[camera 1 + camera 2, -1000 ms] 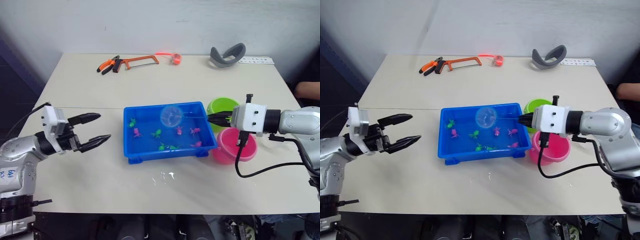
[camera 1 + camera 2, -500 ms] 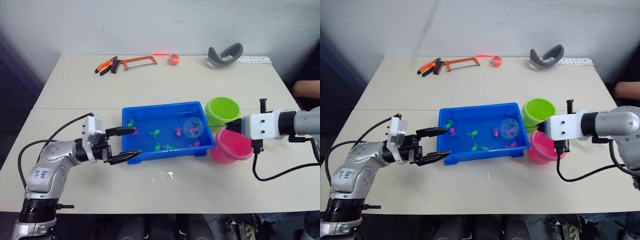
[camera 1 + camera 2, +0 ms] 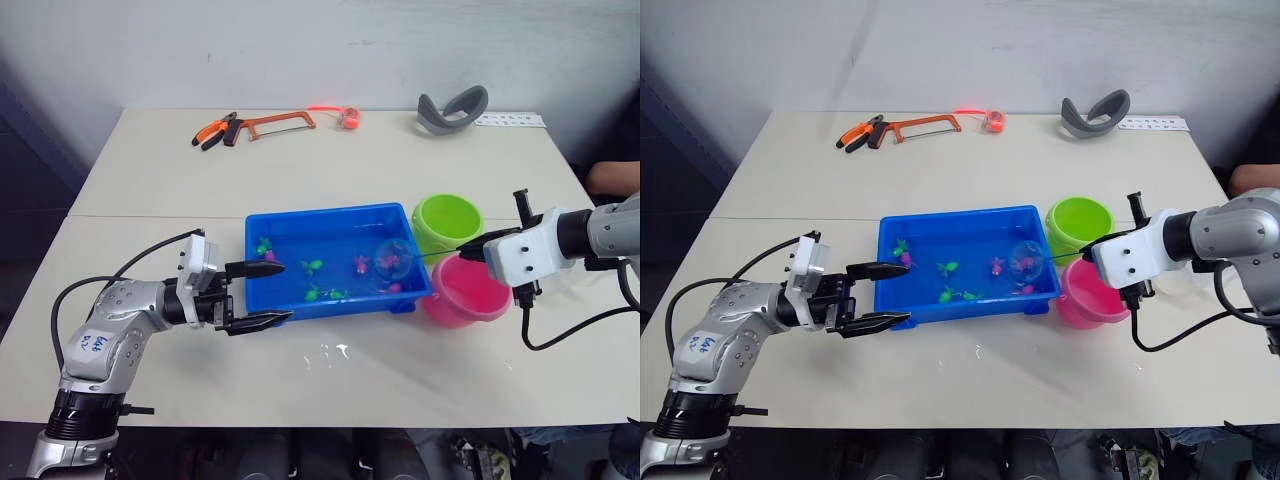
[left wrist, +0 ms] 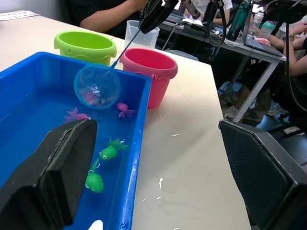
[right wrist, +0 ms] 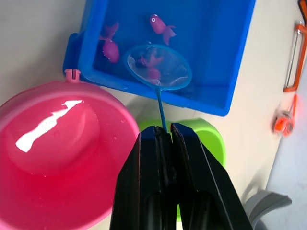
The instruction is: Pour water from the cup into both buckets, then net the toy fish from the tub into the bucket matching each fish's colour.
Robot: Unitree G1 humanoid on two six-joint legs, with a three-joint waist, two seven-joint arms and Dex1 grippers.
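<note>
The right gripper was clenched on the thin handle of the net, and from these jaws the handle ran left, over the gap between the pink bucket and the green bucket, to the hoop. The hoop hung at the right end of the blue tub with a pink toy fish seen through its mesh, so the pink bucket lay just right of it. The left gripper stood released at the tub's left near corner.
</note>
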